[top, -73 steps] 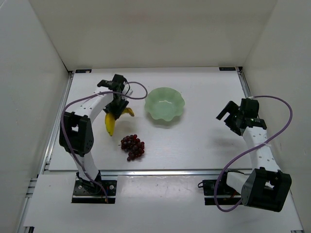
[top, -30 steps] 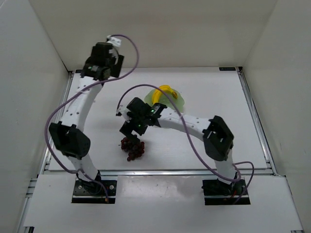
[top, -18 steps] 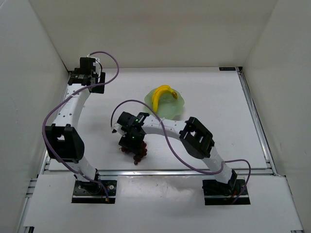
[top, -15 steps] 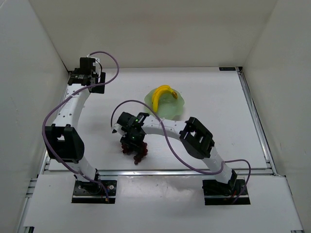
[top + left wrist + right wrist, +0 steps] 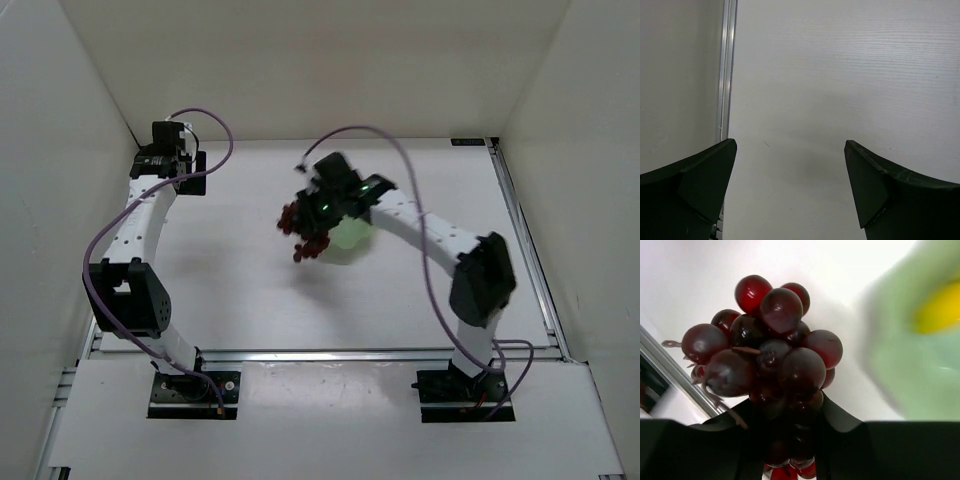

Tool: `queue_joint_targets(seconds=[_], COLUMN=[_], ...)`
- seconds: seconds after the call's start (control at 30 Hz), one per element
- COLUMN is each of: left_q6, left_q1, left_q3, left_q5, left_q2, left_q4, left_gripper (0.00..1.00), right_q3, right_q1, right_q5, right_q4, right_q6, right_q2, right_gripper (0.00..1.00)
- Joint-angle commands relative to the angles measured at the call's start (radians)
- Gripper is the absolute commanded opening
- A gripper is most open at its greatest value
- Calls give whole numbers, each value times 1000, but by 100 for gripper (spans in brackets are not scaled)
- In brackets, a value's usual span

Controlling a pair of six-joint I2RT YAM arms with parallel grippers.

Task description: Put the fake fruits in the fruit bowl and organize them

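Dark red-purple grapes [image 5: 770, 360] hang in a tight bunch from the right claw [image 5: 785, 440], whose two black fingers are pinched on the cluster. In the top view the right arm reaches across the middle of the worktop [image 5: 230, 290], and the bunch is held above the surface, just to the left of the fruit bowl [image 5: 352, 238]. Only a patch of the bowl's pale green shows there, since the arm crosses over most of it. The right wrist view gives the bowl as a blurred green shape to the right of the grapes, with the yellow banana [image 5: 940, 307] lying inside it, too smeared for its pose to be read. The left claw [image 5: 790, 150] sits at the far left corner of the worktop, well apart from fruit and bowl. Its fingers are spread wide over bare white surface, gripping nothing, with a metal rail [image 5: 726, 75] running along the edge beside it.
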State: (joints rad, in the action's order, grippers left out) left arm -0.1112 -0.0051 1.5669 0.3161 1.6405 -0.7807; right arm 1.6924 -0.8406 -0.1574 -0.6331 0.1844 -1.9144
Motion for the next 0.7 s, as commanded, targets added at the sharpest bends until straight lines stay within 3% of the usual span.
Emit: queue_joint_targets(seconds=[0.0,0.17,0.37,0.47,0.5,0.53,0.6,0.67], left_q6=[19,19,19,19,19,19,19,19], left_q1=[16,25,25,34,34,34,34,34], left_q3=[-11,-11,-2,-2,-2,-2,-11,-21], left_q5=[-22,-31,-31,-31,-31,-31,-40,-40], left_q2=[-70,-70,-70,-70,-70,-70,-70,-79], left_q4=[1,-8,-8,-8,-8,-8,-8,-8], left_gripper=[100,100,100,100,100,100,100,100], right_q3=[-71,-123,-68,-59,-59,-59,-50,-40], right_q1=[139,285,308,327,327,327,313,301], right_q5=[27,124,125,153,153,153,166,226], right_q4=[144,144,122,98,98,98,98,98], right_q6=[274,414,434,458,458,443,400,369], right_q2=[179,172,62,32,23,23,63,103], right_gripper=[3,1,1,28,69,83,100,100])
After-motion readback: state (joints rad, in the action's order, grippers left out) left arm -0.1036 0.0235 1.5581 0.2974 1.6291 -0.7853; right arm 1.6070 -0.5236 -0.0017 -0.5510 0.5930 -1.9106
